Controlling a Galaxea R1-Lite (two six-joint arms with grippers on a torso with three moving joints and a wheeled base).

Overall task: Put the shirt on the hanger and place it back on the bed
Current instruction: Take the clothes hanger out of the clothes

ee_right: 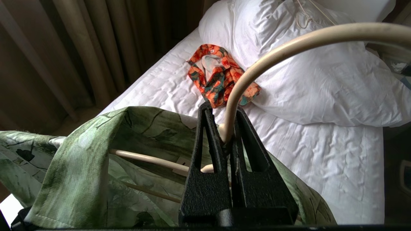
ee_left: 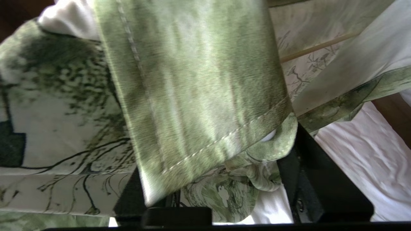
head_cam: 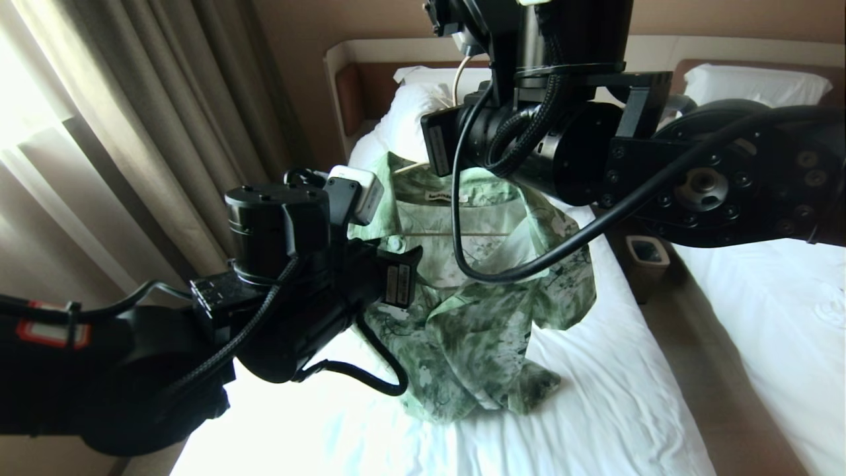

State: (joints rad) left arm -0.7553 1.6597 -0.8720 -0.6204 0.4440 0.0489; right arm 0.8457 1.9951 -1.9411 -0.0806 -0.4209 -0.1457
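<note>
**Shirt half-dressed on a lifted hanger**

Head view: your right arm holds the hanger [head_cam: 456, 86] up over the bed [head_cam: 615, 396] so the green floral shirt [head_cam: 476, 297] drapes off it, its lower part pooled on the sheet, while your left arm works at the shirt's left side.

Left wrist view: your left pincer [ee_left: 218, 179] stands part-open; a hemmed flap lies across it, and you cannot tell whether it grips.

Right wrist view: your right pincer [ee_right: 224, 131] is clenched on the hanger's neck below the hook. An orange patterned garment [ee_right: 221, 75] lies farther up the bed by the pillow [ee_right: 308, 80].
</note>
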